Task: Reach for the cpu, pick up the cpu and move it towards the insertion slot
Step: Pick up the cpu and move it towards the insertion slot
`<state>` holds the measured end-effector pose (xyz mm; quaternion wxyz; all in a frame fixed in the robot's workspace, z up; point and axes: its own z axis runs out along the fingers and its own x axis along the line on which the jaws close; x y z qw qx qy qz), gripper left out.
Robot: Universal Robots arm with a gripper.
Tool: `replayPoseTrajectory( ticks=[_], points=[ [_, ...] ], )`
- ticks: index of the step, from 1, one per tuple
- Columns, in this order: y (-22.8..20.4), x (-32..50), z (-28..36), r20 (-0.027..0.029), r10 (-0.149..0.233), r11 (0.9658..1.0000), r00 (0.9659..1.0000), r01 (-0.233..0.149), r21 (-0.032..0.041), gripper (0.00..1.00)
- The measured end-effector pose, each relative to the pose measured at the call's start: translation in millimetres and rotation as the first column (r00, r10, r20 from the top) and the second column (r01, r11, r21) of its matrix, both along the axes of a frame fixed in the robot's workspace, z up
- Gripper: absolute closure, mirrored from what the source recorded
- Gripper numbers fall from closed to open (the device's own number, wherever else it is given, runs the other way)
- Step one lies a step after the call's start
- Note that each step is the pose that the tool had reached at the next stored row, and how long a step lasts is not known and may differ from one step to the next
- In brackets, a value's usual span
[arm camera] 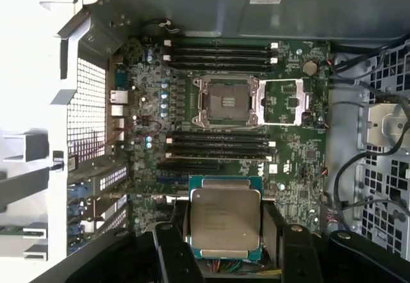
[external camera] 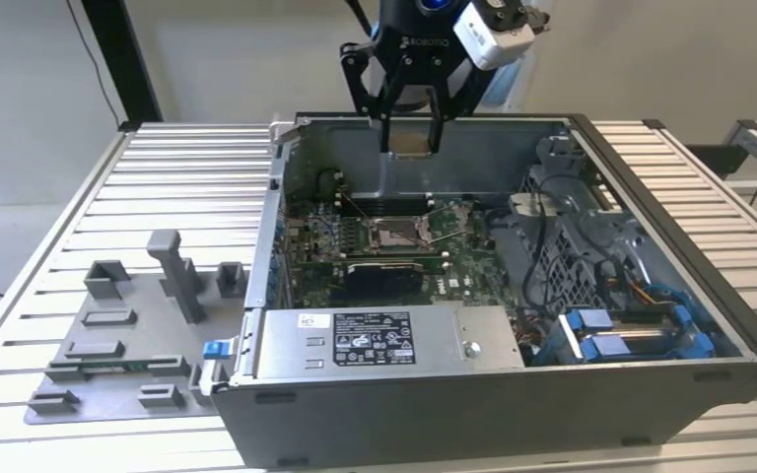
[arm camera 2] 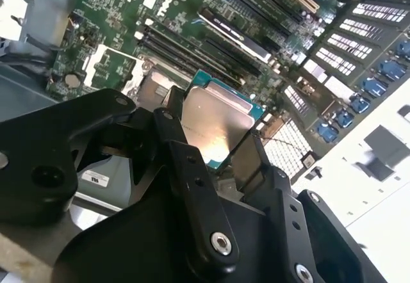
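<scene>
Cpu (arm camera: 225, 222) sits clamped flat between the black fingers (arm camera: 172, 251) of the gripper (external camera: 413, 146), raised in the air above the open computer case (external camera: 694, 296), near its far wall in the exterior view. Insertion slot (arm camera: 227, 102) lies well below on the green motherboard (arm camera: 295, 161), its brownish centre uncovered. Grey fixture blocks (external camera: 129, 335) stand on the counter (external camera: 36, 286) beside the case
</scene>
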<state>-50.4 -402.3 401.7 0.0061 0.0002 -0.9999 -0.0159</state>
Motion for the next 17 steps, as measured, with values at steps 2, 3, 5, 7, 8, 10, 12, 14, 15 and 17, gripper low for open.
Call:
replayPoseTrajectory(
  ticks=[2,3,5,7,8,10,12,14,15,17],
  points=[
    [3.3,0.2,0.0,0.0000,0.000,1.0000,1.0000,0.000,0.0000,1.00],
    [4.9,0.3,-0.1,0.0000,0.000,1.0000,1.0000,0.000,-0.0001,1.00],
    [8.2,0.4,-0.1,0.0001,-0.001,1.0000,1.0000,0.001,0.0000,1.00],
    [11.5,0.6,-0.2,0.0001,-0.001,1.0000,1.0000,0.001,0.0000,1.00],
    [13.2,0.6,-0.2,0.0002,-0.001,1.0000,1.0000,0.001,0.0000,1.00],
    [16.4,0.8,-0.3,0.0001,-0.001,1.0000,1.0000,0.001,0.0000,1.00],
    [19.4,0.9,-0.3,0.0002,-0.002,1.0000,1.0000,0.002,0.0000,1.00],
    [22.5,0.9,-0.4,0.0003,-0.002,1.0000,1.0000,0.002,0.0000,1.00],
    [24.0,1.0,-0.4,0.0003,-0.002,1.0000,1.0000,0.002,0.0000,1.00],
    [26.8,1.0,-0.5,0.0003,-0.003,1.0000,1.0000,0.003,-0.0001,1.00]
  ],
)
